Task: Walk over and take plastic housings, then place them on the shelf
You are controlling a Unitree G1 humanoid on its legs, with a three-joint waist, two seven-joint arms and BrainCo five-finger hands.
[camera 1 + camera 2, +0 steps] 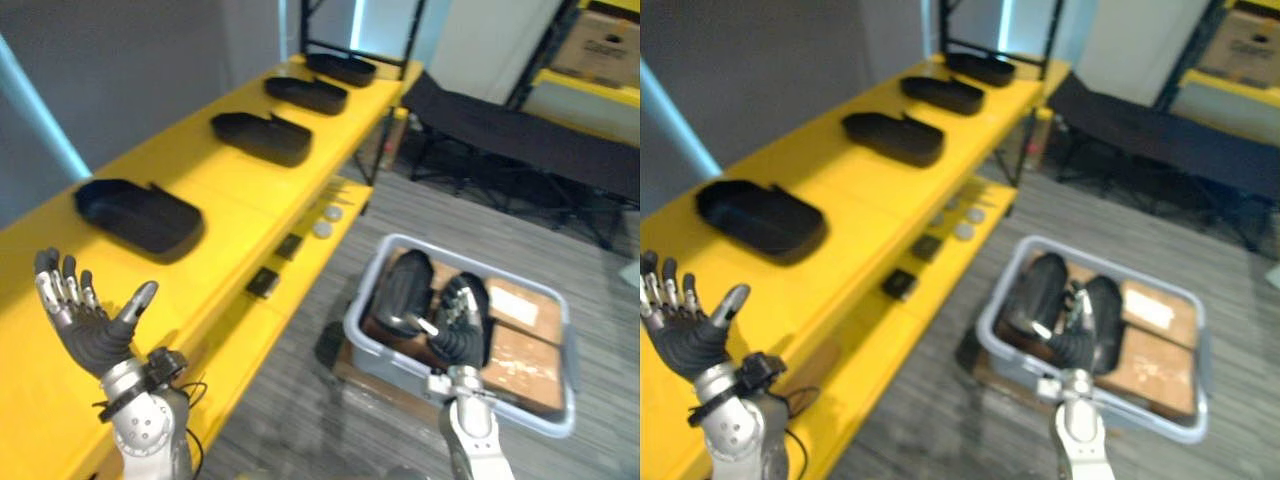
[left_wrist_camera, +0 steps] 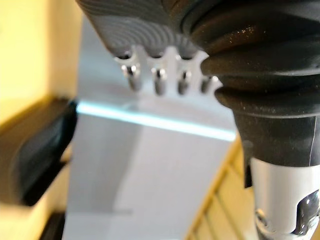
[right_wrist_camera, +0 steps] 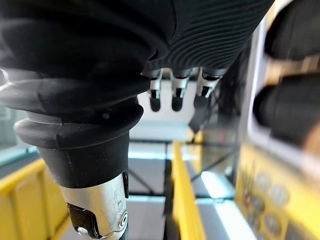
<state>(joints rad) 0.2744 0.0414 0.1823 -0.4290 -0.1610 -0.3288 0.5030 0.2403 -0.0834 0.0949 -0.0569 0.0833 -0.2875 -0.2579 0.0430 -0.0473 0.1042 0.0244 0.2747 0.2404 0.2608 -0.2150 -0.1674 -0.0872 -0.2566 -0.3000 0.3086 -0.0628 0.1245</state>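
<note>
Grey striped floor lies beside a long yellow shelf, which runs along a grey wall. On top of the yellow shelf four black plastic housings stand in a row, well apart from each other: the nearest housing, the second housing, the third housing and the farthest housing. On the lower level of the yellow shelf lie four round discs and some small dark blocks.

On the floor just beside the yellow shelf stands a grey bin. Inside it two more black housings lie side by side: the bin housing nearer to the shelf and the other bin housing. Flat cardboard pieces lie in the part of the bin that is farther from the yellow shelf.

The left hand is raised over the near end of the yellow shelf, palm facing away, with the fingers spread and straight, and it holds nothing. The right hand is over the bin, above the other bin housing, with the fingers stretched out and the thumb pointing toward the yellow shelf. It is not possible to tell if it touches the housing.

Beyond the bin, away from the yellow shelf, stands a black folding cot, and behind it a cardboard box sits on a yellow rack.
</note>
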